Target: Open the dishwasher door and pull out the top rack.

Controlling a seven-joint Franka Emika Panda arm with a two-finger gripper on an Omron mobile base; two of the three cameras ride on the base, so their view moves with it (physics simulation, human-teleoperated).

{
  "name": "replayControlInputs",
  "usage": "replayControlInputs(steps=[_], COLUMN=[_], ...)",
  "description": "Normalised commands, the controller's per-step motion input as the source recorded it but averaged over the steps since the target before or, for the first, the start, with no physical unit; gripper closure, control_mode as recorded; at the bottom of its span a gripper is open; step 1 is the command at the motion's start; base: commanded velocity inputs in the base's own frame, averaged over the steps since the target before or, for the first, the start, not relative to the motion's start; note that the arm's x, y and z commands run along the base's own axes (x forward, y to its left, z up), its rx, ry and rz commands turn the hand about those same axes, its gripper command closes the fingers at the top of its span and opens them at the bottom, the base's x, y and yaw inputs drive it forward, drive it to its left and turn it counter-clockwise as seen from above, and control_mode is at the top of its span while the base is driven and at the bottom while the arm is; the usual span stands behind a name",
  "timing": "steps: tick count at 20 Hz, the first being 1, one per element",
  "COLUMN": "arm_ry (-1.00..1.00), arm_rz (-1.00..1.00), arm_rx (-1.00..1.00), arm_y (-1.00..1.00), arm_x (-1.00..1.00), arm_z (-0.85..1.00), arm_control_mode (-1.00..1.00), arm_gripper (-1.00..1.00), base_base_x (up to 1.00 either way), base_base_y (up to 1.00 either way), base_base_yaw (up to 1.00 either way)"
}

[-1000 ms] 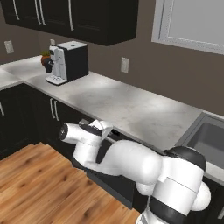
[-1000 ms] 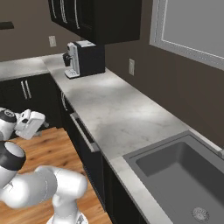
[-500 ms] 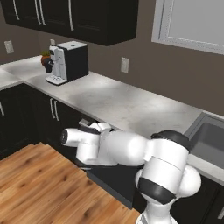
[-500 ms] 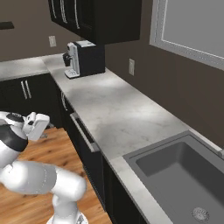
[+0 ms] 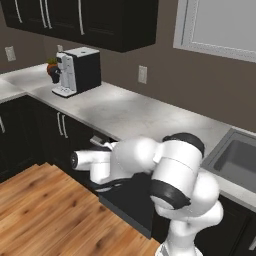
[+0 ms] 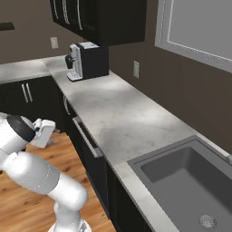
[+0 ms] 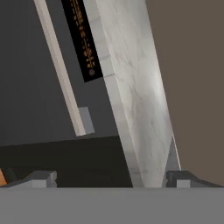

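My pincer [image 7: 111, 177] is spread wide with nothing between its tips – hanging low in front of the dishwasher door [image 7: 30, 83], whose long silver bar handle [image 7: 59, 70] slants across my hand view, the door shut under the marble counter [image 6: 122, 122], coffee machine [image 5: 75, 70] far along it

No readable text, label, brand, number or sign anywhere. On the black strip [image 7: 83, 41] between the dishwasher door [image 7: 30, 83] and the marble bench [image 7: 131, 83] edge, seen in the hand view, rows of small orange marks, too blurred to make out as letters or digits. Nothing legible on the coffee machine [image 5: 77, 70] or the wall outlets [image 5: 142, 74] either.
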Motion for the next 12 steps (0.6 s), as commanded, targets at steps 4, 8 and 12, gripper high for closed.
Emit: replayControlInputs(steps=[4, 8, 12], arm_ry=[0.00, 0.00, 0.00], arm_rz=[0.00, -0.01, -0.02], arm_rx=[-0.07, -0.06, -0.04], arm_y=[0.00, 0.00, -0.01], arm_x=[0.17, 0.20, 0.25], arm_z=[-0.28, -0.25, -0.20], arm_control_mode=[-1.00, -1.00, -1.00], arm_gripper=[-1.00, -1.00, -1.00], base_base_x=[0.00, 0.00, 0.00], base_base_y=[0.00, 0.00, 0.00], base_base_yaw=[0.00, 0.00, 0.00])
